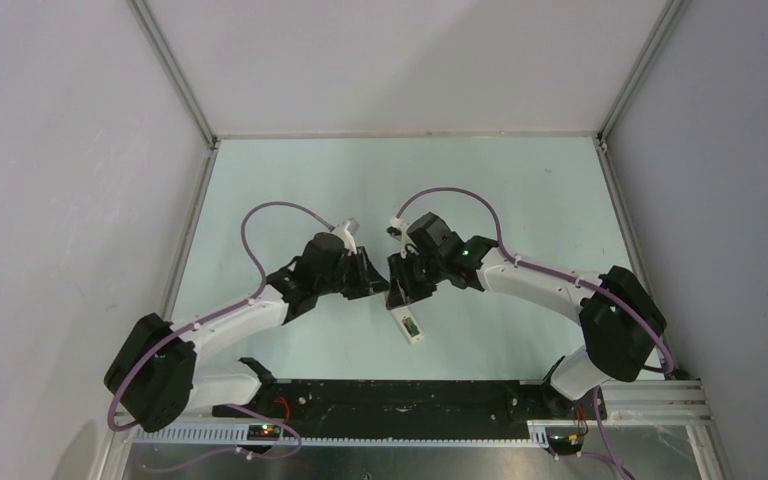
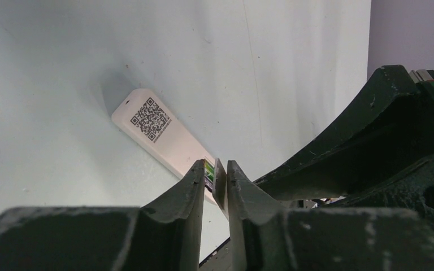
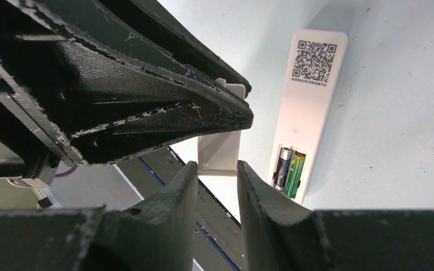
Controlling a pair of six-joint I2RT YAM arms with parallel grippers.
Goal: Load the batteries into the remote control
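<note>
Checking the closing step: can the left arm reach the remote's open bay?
Likely yes: the slim white rectangular remote control lies unobstructed near the left tool, which grips a white plastic cover.

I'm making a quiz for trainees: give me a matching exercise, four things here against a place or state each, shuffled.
Things:
1. remote
2. green battery
3. white cover
4. QR code

Places or states:
A. pinched between the left fingers
B. seated in the remote, beside the dark battery
C. printed at the end away from the batteries
D. lying back up on the table

Pairs: 1-D, 2-B, 3-A, 4-C
</note>
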